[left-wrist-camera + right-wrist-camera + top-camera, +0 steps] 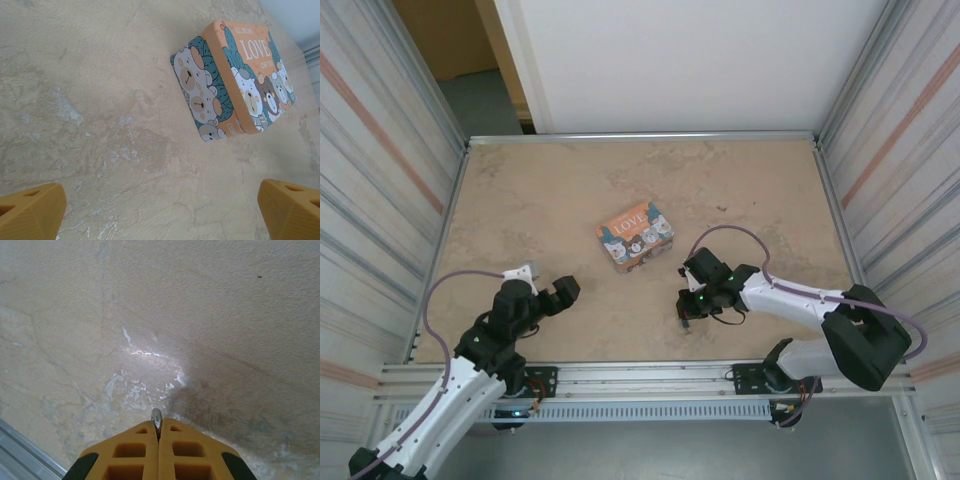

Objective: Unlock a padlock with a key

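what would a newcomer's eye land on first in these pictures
The orange LOVE box with cartoon animals stands out, lying near the middle of the beige table. Nearer the front edge, right of the box, the right pincer is shut on a tiny silvery piece, apparently the key, whose tip pokes out. The left pincer stands wide open at front left, facing the box.

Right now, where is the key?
The key pokes out of the shut right gripper, low in the right wrist view, over the table; the orange box lies farther out, to its left.
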`<move>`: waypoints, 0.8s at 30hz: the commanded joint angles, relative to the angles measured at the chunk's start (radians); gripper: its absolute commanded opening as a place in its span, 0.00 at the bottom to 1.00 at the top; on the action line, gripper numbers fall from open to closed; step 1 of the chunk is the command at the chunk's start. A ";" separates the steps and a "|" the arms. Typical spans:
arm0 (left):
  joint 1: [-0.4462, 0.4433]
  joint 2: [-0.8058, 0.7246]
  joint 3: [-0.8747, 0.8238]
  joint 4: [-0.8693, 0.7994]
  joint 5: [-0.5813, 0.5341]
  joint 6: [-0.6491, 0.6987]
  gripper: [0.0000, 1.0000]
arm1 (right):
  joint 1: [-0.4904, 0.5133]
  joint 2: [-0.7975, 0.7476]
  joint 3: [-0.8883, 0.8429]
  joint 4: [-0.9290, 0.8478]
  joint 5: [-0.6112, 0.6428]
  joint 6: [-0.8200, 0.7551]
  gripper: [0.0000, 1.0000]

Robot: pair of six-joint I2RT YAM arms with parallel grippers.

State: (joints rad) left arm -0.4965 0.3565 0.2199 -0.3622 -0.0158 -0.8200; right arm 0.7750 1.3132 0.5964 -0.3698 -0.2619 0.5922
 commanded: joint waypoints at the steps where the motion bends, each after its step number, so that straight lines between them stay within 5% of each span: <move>1: 0.012 0.002 -0.014 0.014 0.012 -0.015 0.98 | 0.010 0.015 -0.007 0.019 -0.008 0.017 0.02; 24: 0.013 0.017 -0.008 0.017 0.009 -0.022 0.99 | 0.014 0.066 -0.027 0.068 -0.007 0.017 0.06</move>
State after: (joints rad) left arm -0.4931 0.3691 0.2199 -0.3622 -0.0154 -0.8352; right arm 0.7815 1.3617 0.5850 -0.2947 -0.2661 0.5949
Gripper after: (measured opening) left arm 0.986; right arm 0.060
